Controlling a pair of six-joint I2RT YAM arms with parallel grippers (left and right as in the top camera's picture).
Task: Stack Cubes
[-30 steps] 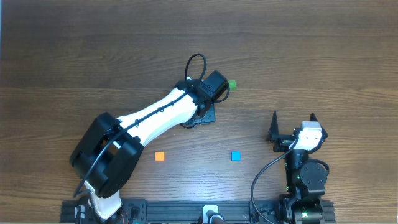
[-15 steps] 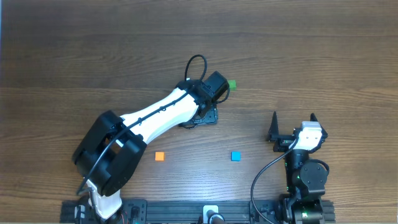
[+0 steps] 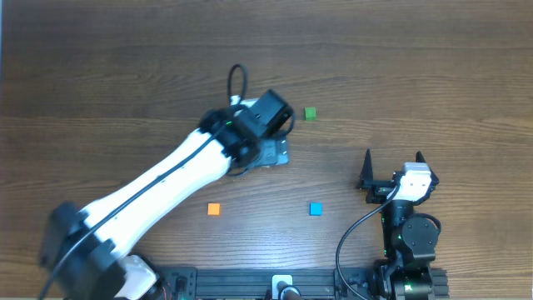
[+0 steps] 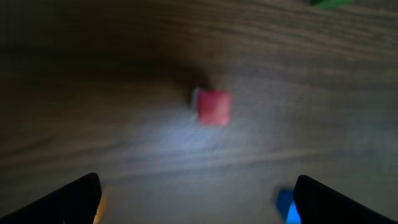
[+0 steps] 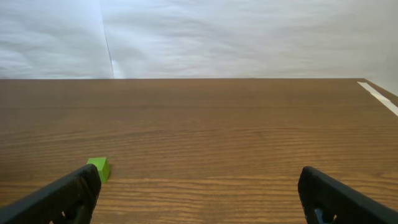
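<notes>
A small red cube lies on a white cube, beneath and just ahead of my left gripper. That gripper hangs above it, open, with nothing between its fingers. In the top view the left arm's wrist covers the red cube. A green cube lies just right of that wrist and also appears in the right wrist view. An orange cube and a blue cube sit nearer the front. My right gripper rests open near its base, holding nothing.
The table stretches bare to the back and to both sides. A white backdrop stands behind the far edge. A strip of pale tape marks the far right of the table.
The left arm has stretched out, and its wrist has shifted left and up the picture, uncovering the green cube fully. The right arm and the orange, blue and green cubes have not moved.
</notes>
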